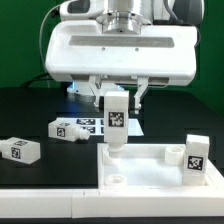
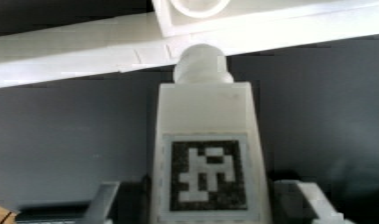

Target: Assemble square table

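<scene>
While your gripper (image 1: 117, 100) clamps a short white blocky plastic leg (image 1: 116, 120) upright, its peg hangs in the air, clear of the round corner sockets.
On the large white square plastic top (image 1: 150, 178) a second leg (image 1: 195, 156) stands; two loose legs (image 1: 20, 150) (image 1: 68, 128) wait on the black table (image 1: 30, 115).
</scene>
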Motion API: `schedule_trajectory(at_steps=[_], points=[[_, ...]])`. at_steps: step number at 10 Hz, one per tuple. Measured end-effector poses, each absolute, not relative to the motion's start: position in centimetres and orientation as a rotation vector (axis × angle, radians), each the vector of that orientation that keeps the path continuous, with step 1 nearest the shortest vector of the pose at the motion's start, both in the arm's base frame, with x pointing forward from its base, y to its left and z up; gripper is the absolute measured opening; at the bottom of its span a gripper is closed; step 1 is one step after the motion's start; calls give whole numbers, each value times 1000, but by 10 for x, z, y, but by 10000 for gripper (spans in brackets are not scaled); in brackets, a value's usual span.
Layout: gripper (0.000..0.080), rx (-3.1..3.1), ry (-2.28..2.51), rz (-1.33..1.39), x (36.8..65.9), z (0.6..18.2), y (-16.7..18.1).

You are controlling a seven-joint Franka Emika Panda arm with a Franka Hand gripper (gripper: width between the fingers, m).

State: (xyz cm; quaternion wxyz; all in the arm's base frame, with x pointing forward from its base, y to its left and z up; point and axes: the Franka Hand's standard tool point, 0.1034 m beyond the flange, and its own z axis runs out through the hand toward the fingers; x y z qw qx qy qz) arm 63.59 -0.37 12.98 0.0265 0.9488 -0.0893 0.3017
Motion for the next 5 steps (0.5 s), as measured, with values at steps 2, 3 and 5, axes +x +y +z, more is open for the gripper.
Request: schedule_trajectory(at_steps=[2, 3, 5], points=[[285, 2933, -264, 912, 637, 118, -1], [285, 2934, -262, 901, 635, 113, -1], [285, 2927, -254, 897, 632, 105, -2]])
